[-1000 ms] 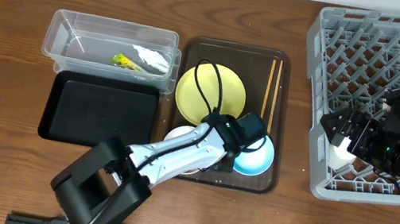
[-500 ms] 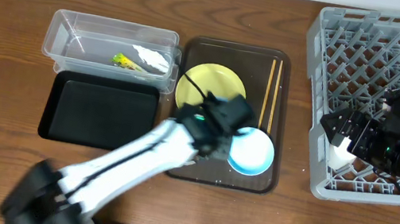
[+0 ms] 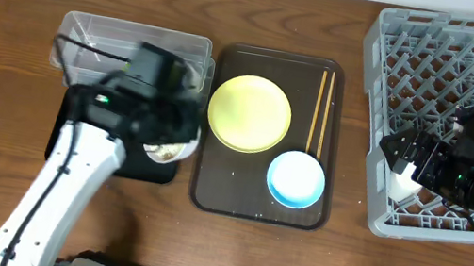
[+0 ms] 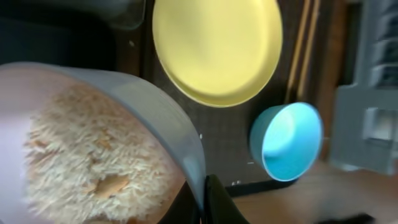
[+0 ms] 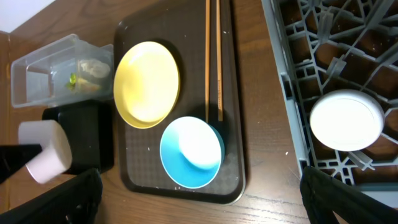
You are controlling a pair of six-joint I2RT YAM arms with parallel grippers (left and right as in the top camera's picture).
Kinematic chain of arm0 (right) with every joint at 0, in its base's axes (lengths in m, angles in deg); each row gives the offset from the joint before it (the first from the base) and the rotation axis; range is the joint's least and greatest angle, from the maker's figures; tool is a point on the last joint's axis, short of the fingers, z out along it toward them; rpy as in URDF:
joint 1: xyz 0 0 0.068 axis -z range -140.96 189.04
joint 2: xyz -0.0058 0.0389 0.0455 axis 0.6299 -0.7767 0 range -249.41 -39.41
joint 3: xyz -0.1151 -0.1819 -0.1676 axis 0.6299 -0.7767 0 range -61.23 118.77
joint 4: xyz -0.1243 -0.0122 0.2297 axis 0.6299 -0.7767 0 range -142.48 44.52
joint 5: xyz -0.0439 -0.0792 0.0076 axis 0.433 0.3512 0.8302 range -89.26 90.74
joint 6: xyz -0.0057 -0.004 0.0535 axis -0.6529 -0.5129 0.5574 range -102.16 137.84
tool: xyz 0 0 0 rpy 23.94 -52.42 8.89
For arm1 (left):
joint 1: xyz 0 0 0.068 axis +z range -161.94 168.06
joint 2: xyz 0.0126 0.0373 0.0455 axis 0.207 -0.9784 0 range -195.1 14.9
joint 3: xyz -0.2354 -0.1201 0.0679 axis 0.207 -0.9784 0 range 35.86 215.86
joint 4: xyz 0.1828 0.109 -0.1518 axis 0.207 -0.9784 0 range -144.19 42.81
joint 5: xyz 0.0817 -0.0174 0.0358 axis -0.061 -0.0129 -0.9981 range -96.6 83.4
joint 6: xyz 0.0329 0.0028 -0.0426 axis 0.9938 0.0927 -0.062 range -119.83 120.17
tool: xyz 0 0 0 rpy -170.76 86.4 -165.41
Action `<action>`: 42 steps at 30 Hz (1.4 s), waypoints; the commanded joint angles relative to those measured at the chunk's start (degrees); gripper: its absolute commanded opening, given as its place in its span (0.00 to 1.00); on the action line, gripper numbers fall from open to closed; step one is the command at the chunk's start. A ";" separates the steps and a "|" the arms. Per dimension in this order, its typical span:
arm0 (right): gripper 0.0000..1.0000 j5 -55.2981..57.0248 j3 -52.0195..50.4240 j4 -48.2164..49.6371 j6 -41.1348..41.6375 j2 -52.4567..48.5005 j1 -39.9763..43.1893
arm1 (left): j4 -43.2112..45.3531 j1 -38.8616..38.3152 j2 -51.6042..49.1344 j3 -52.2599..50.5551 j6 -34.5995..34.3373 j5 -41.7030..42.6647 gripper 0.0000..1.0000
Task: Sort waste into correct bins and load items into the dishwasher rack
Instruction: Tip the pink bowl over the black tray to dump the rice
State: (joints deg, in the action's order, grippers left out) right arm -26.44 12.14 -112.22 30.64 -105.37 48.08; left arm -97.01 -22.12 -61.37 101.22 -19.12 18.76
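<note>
My left gripper (image 3: 168, 137) is shut on the rim of the small white bowl (image 4: 93, 155), which holds whitish rice grains (image 4: 81, 168). It hangs over the right end of the flat black tray (image 3: 85, 128). The clear tub (image 3: 132, 45) behind it holds the green-and-yellow wrapper (image 5: 73, 79). The yellow plate (image 3: 250, 113), light-blue bowl (image 3: 296, 179) and chopsticks (image 3: 322, 108) lie on the brown serving tray (image 3: 209, 191). My right gripper (image 5: 200, 199) is open and empty above the near left part of the grey rack (image 3: 455, 82).
A white round dish (image 5: 346, 120) sits on the rack floor below my right gripper. The rack fills the right side of the table. The brown serving tray lies between the bins and the rack.
My left arm has lifted the white bowl of rice off the brown serving tray and swung it left over the black tray. The right arm has not moved.
</note>
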 commanded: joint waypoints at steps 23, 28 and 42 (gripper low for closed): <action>0.99 -0.04 0.74 -0.37 0.00 0.04 -0.83 | 17.66 36.41 -12.46 -22.43 27.21 64.76 0.06; 0.99 -0.04 0.74 -0.39 0.00 0.04 -0.83 | 22.21 36.63 -12.48 -22.40 26.25 58.86 0.06; 0.99 -0.02 0.74 -0.22 0.00 0.04 -0.83 | 26.18 38.16 -12.59 -22.49 13.18 60.43 0.06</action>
State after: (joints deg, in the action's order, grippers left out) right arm -26.44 12.14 -112.48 30.64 -105.37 48.08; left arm -71.04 15.04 -73.83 78.69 -0.11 78.28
